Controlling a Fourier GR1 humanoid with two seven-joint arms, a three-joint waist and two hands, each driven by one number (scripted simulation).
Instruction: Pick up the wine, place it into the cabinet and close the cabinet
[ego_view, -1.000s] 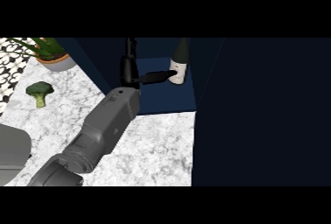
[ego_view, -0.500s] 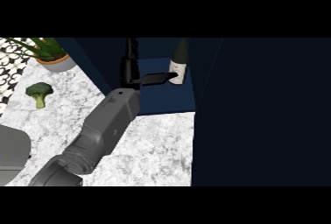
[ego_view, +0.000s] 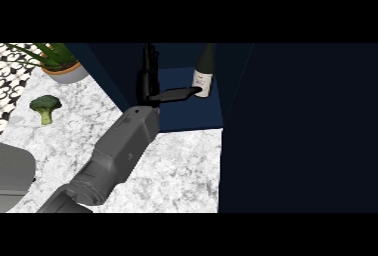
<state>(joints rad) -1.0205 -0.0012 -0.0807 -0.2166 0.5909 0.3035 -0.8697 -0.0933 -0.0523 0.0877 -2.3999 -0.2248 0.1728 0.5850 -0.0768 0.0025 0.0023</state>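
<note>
Dark glass marks the wine (ego_view: 205, 70) bottle, which stands upright inside the cabinet (ego_view: 193, 116) on its navy floor. Its long axis runs floor to top, the neck pointing up toward the far edge of the view and the base resting near the cabinet's right inner wall. A pale label wraps the lower body of the bottle.

One grey forearm comes up from the lower left across the marbled counter (ego_view: 173, 170) and ends in a black hand, the left hand (ego_view: 159, 89), at the cabinet's left side. Its fingers stand straight up along the cabinet's left edge, and a flat, straight part of the hand stretches sideways toward the wine, its tip at the lower part of the bottle's label. The fingers are spread and straight, not curled round the bottle; whether the tip truly touches the glass cannot be told.

Right of the wine, a broad navy panel, the cabinet door (ego_view: 303, 130), fills the view from top to bottom.

Left of the cabinet, on the counter, a potted plant (ego_view: 60, 62) sits at the far corner, and a broccoli (ego_view: 46, 106) lies nearer, well apart from the cabinet. A grey rounded shape (ego_view: 15, 175) shows at the left edge of the view, beside the forearm.
</note>
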